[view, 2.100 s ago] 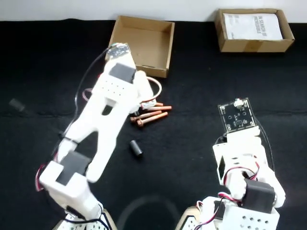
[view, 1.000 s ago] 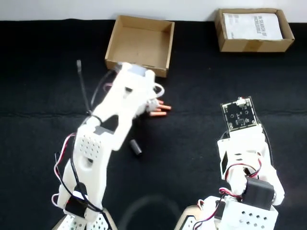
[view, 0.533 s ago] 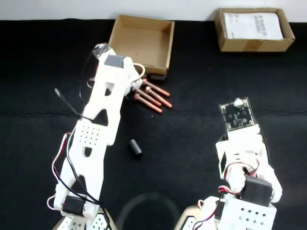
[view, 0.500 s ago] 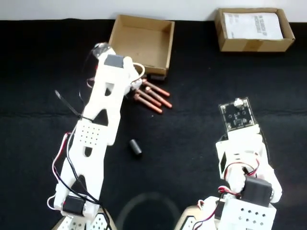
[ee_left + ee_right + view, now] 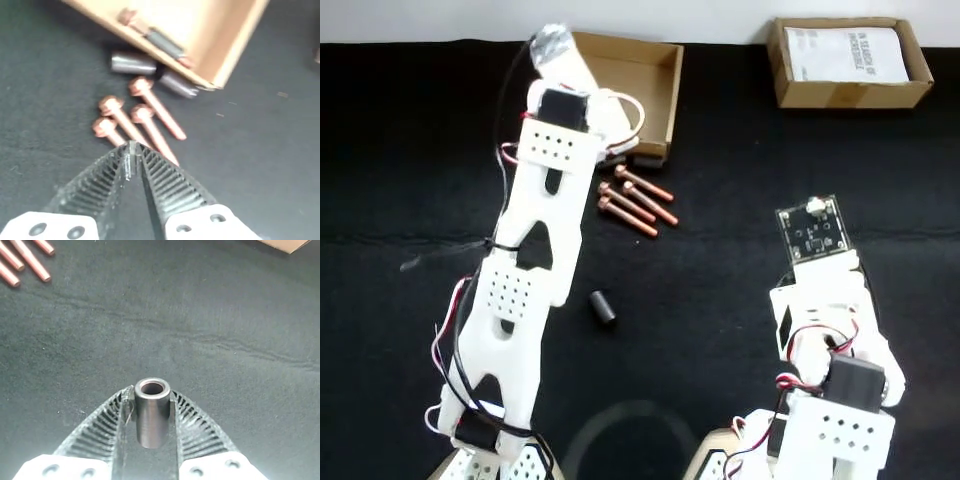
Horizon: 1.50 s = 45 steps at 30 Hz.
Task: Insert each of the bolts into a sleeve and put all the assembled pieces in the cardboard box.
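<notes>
Left gripper [image 5: 132,148], fingers pressed together on nothing, hangs above the bolts [image 5: 135,117] lying near the cardboard box [image 5: 235,50]. Two sleeves [image 5: 132,64] lie just beside the box's outer wall. Right gripper [image 5: 151,395], well apart from the box, clamps a third sleeve [image 5: 151,417].

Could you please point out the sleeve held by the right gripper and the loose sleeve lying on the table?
held sleeve [image 5: 152,420]: right wrist view, middle of its side wall.
loose sleeve [image 5: 603,307]: high view, middle of its dark body.
</notes>
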### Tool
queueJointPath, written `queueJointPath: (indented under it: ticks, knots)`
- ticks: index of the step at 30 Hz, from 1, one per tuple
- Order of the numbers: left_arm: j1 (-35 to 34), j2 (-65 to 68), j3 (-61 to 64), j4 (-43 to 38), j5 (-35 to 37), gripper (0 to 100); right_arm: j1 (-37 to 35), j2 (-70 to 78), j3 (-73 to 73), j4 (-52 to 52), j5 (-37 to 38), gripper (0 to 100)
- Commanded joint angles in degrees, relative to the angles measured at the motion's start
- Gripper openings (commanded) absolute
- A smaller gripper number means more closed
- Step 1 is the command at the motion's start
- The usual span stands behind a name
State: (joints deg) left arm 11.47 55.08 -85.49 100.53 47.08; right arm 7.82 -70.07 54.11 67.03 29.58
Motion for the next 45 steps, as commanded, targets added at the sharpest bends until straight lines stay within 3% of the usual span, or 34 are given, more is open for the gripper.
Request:
queueJointPath:
  ticks: [1,6,13,18,29,45]
  knots:
    - [0.8,-4.5,-0.8,0.5,-0.5,7,-0.6,0.4,-0.8,-1.1,0.4,0.8]
    - [1.2,-5.1,14.4,0.5,-0.4,20,-0.6,0.6,-0.9,-1.1,0.4,0.8]
    - [1.2,-5.1,28.2,0.4,-0.3,15,-0.6,0.7,-0.2,-2.3,0.4,0.8]
    - [1.0,-4.6,29.1,0.4,-0.3,10,-0.6,0.7,-0.2,-2.3,0.4,0.8]
    - [1.5,-4.7,29.0,-0.6,-0.4,10,-0.6,0.7,-0.2,-2.2,0.4,0.8]
    - [1.4,-1.7,29.1,-9.3,-0.4,16,-0.7,0.7,-0.3,-2.2,0.6,0.8]
